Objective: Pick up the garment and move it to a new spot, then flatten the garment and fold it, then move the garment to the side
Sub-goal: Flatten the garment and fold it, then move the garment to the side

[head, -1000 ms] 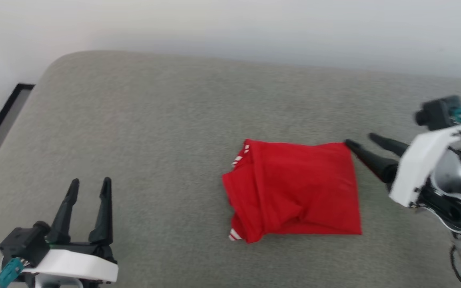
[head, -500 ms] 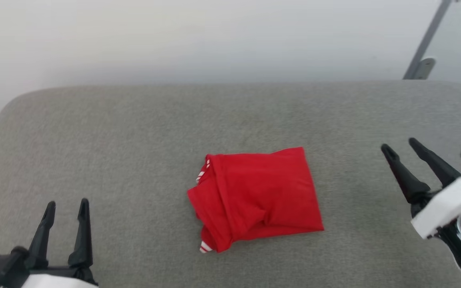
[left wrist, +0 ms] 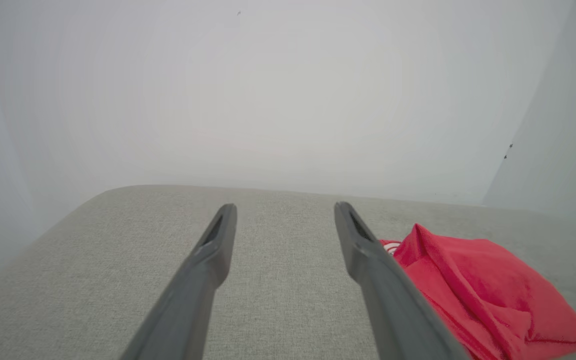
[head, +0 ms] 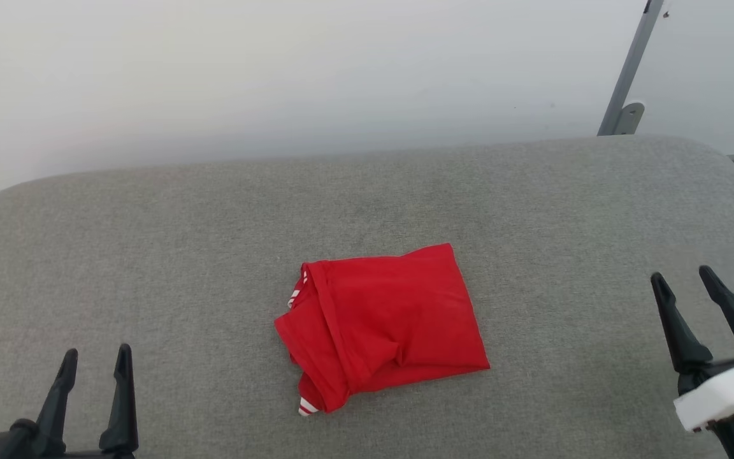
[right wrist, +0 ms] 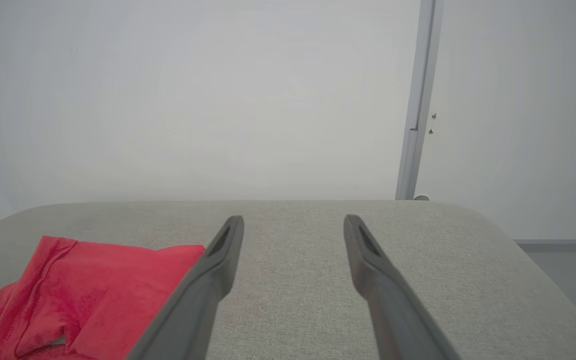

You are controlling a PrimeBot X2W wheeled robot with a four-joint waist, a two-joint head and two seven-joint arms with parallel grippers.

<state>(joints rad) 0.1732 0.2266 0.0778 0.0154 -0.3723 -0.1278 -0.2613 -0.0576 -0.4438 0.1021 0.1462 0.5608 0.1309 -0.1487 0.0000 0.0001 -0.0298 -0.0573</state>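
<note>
The garment [head: 383, 328] lies near the middle of the grey, fabric-covered table [head: 150, 255], folded into a rough red rectangle. Its right side is fairly flat. Its left edge is lumpy, with bits of striped trim poking out at the top and bottom corners. To my eye the folding looks done and what remains is moving it aside, and that is where it could come undone.

The fold is loose and layered. A pincer that nips only the top layer would likely peel the bundle open as it lifts. Dragging it instead seems risky too, since the table's cloth looks grippy enough to bunch the underside or roll the lumpy edge over. A fingertip driven down too steeply might also dig into the soft covering instead of sliding under the jersey.

Both arms are held back, well apart from the garment. The left pincer [head: 98, 349] sits low at the near left, fingers pointing away across the table, jaws spread wide with nothing between them. The right pincer [head: 680, 274] is at the near right, its fingers leaning slightly inward, equally wide open and empty. Each wrist looks out flat over the table toward the pale wall [head: 278, 76], with the garment off to its inner side.
</note>
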